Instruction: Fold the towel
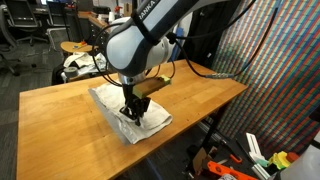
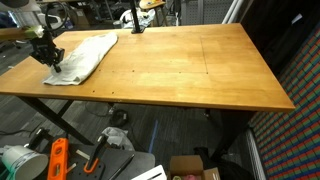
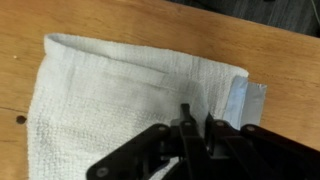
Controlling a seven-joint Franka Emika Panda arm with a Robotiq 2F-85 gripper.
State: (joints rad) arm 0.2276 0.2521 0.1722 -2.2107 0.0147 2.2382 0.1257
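The towel point(image 1: 108, 99) is seen on the wooden tabletop point(image 1: 55, 115), near one end of it and close to a long edge. In an exterior view the towel point(image 2: 92, 50) is shown as a wrinkled, uneven shape, not yet a neat rectangle. The gripper point(image 1: 131, 112) is placed directly above the cloth, with its tips on it.

In the wrist view the fingers point(image 3: 186, 118) are drawn close together, and a small ridge of cloth appears to be pinched between them. This grip is taken near the side where a greyer lower layer is seen sticking out from under the white upper layer.

Along the far side of the towel in the wrist view a soft rounded edge is visible. From this it is judged that the cloth is perhaps doubled over once, though a rolled border cannot be excluded.

The task is therefore judged to be at an early or middle stage. What is left, as far as can be told, is that the pinched part must be carried the rest of the way over to the opposite side, laid down flat and released.
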